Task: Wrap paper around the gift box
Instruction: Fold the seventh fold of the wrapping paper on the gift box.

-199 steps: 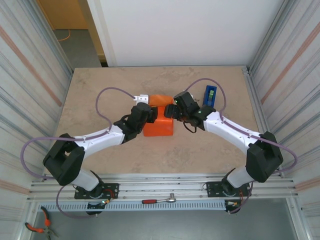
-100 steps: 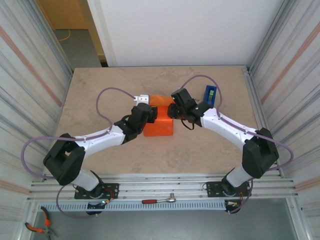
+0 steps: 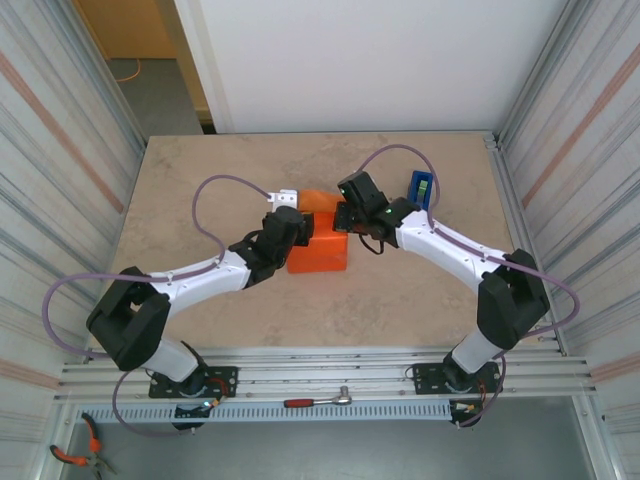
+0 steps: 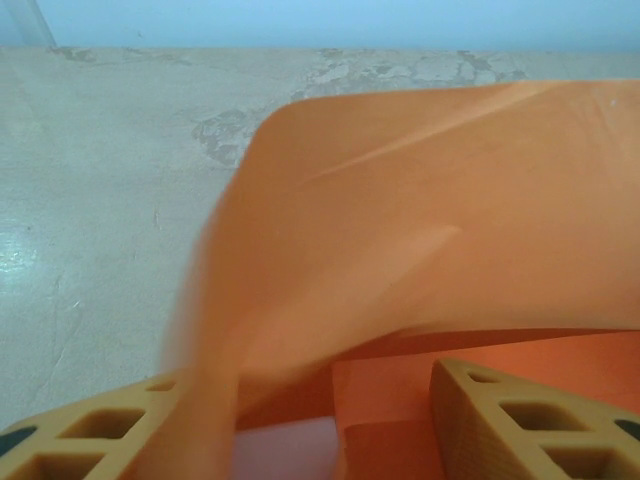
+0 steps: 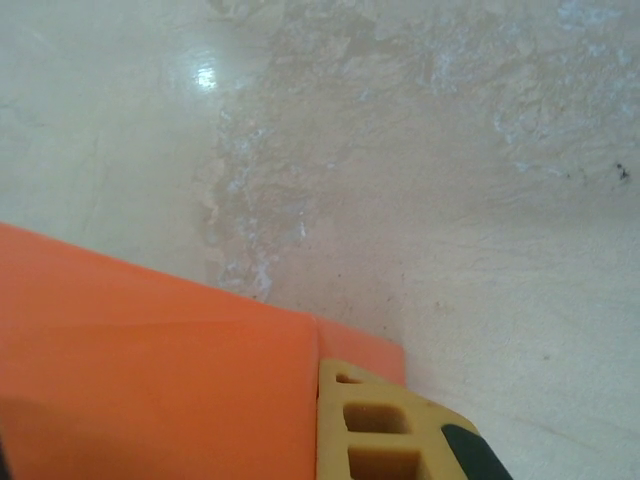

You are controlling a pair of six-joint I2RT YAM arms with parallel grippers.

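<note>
At table (image 3: 200,180) centre, folding: right gripper (image 3: 345,216) pinches the paper (image 4: 420,220) edge; left gripper (image 4: 310,385) grip, can't tell. Next I pull it taut across.

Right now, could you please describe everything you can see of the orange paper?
The paper is a thin, plain, bright orange sheet, unprinted and matte, sitting mid-table between both hands. In the left wrist view it rises as a smooth curved flap and drapes over one finger of the left hand, whose fingers stand apart. In the right wrist view its straight edge lies against the marbled top, and the right hand looks shut on it.
</note>
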